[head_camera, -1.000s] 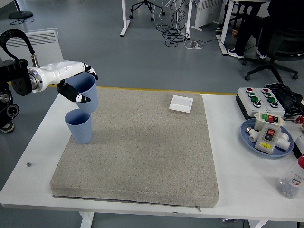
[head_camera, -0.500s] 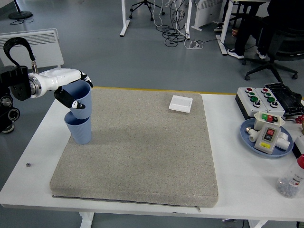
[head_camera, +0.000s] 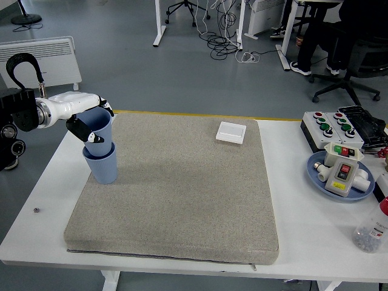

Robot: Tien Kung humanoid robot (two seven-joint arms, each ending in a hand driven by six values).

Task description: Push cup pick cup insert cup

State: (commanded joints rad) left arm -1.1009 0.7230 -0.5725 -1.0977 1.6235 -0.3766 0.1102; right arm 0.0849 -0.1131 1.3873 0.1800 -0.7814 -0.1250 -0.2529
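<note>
My left robot hand (head_camera: 91,126) is curled around the upper blue plastic cup (head_camera: 97,130), dark fingers (head_camera: 91,137) wrapped on its near side, so I have it firmly in grasp. That cup points mouth up with its long axis close to upright, perhaps leaning a little, and its base sits inside the mouth of the lower blue plastic cup (head_camera: 103,165), which stands directly beneath my robot hand on the left part of the grey felt mat (head_camera: 182,194). So the target lies straight down from my grip, and the two axes look nearly in line. I judge the nesting part-way done: the next move calls for a straight downward press, then letting go. My right hand is out of view. The mat lies on the white surface (head_camera: 36,230).
</note>
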